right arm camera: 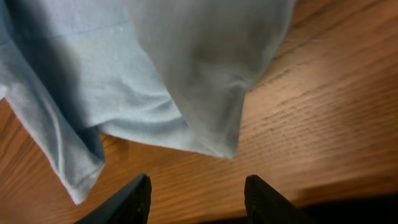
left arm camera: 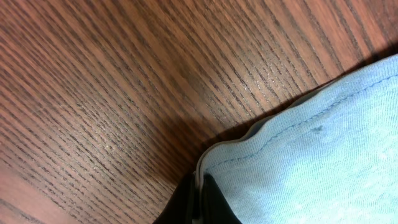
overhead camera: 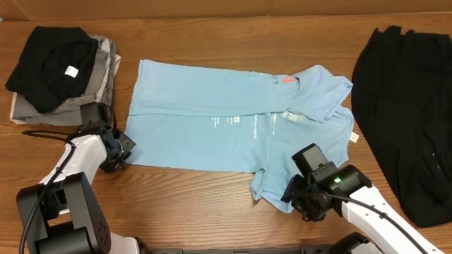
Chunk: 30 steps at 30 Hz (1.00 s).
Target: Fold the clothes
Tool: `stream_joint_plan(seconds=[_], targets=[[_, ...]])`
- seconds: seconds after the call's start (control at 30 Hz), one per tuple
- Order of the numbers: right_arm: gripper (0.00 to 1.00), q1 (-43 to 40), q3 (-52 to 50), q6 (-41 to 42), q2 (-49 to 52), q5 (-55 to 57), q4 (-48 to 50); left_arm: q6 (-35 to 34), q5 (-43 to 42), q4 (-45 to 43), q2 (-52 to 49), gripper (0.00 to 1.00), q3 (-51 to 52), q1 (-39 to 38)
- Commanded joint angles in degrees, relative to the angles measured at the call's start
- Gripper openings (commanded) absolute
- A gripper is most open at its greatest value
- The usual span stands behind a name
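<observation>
Pinching T-shirt (overhead camera: 205,120) hem w/ left gripper (overhead camera: 123,149); right gripper (right arm camera: 199,186) spread beside edge.

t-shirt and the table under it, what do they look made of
T-shirt: soft matte knit, likely cotton jersey; fine knit texture and a stitched hem show in the left wrist view. Table: wood or wood-look laminate, cannot tell which; dark grain lines with a faint sheen.

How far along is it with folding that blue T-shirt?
Partway. A folded stack sits at the left, but the T-shirt has only its far side folded over its middle. The left gripper is shut on its hem corner; the right gripper, open, hovers at its near edge. More folds remain, and the black garment waits.
</observation>
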<state>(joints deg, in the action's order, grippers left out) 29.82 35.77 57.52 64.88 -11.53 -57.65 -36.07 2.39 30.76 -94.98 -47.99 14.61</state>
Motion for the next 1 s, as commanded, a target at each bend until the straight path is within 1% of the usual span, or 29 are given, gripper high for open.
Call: stream_joint_plan(seconds=[0.0, 0.13, 0.23, 0.33, 0.37, 0.4, 0.43, 0.47, 0.53, 0.57, 0.67, 0.83, 0.97], targets=[[0.51, 0.9, -2.7, 2.8, 1.4, 1.8, 3.0, -0.4, 0.3, -0.2, -1.1, 0.04, 1.6, -0.4], [0.52, 0.9, -4.0, 2.8, 4.9, 2.5, 4.8, -0.4, 0.3, -0.2, -1.1, 0.04, 1.6, -0.4], [0.55, 0.9, -4.0, 2.8, 7.6, 2.5, 6.0, -0.4, 0.3, -0.2, -1.1, 0.04, 1.6, -0.4], [0.54, 0.9, -4.0, 2.7, 9.8, 2.5, 7.5, -0.4, 0.3, -0.2, -1.1, 0.04, 1.6, -0.4], [0.52, 0.9, -4.0, 2.7, 10.2, 2.5, 7.8, -0.4, 0.3, -0.2, -1.1, 0.04, 1.6, -0.4], [0.48, 0.9, -4.0, 2.7, 10.5, 2.5, 8.0, -0.4, 0.3, -0.2, -1.1, 0.05, 1.6, -0.4], [0.39, 0.9, -3.9, 2.7, 10.6, 2.5, 8.1, -0.3, 0.3, -0.2, -1.1, 0.04, 1.6, -0.4], [0.3, 0.9, -3.9, 2.7, 10.6, 2.5, 8.1, -0.3, 0.4, -0.2, -1.1, 0.04, 1.6, -0.4], [0.05, 0.9, -3.8, 2.5, 10.4, 2.5, 7.8, -0.1, 0.4, -0.1, -1.1, 0.04, 1.5, -0.3], [0.04, 0.7, -3.7, 2.5, 10.4, 2.5, 7.3, 0.4, 0.4, 0.2, -1.0, 0.04, 1.3, -0.3], [0.04, -1.5, -0.5, 2.1, 8.5, 2.6, 1.5, 1.9, 0.6, 4.9, -0.5, 0.04, -1.8, -0.3], [0.04, -6.4, 7.2, -4.7, 4.3, 2.5, -9.0, 7.4, 0.8, 14.0, -0.5, 0.04, -10.0, -0.3], [0.04, -10.3, 13.3, -9.5, 2.7, 2.5, -17.9, 9.4, 0.8, 19.4, -0.5, 0.04, -15.0, -0.3]])
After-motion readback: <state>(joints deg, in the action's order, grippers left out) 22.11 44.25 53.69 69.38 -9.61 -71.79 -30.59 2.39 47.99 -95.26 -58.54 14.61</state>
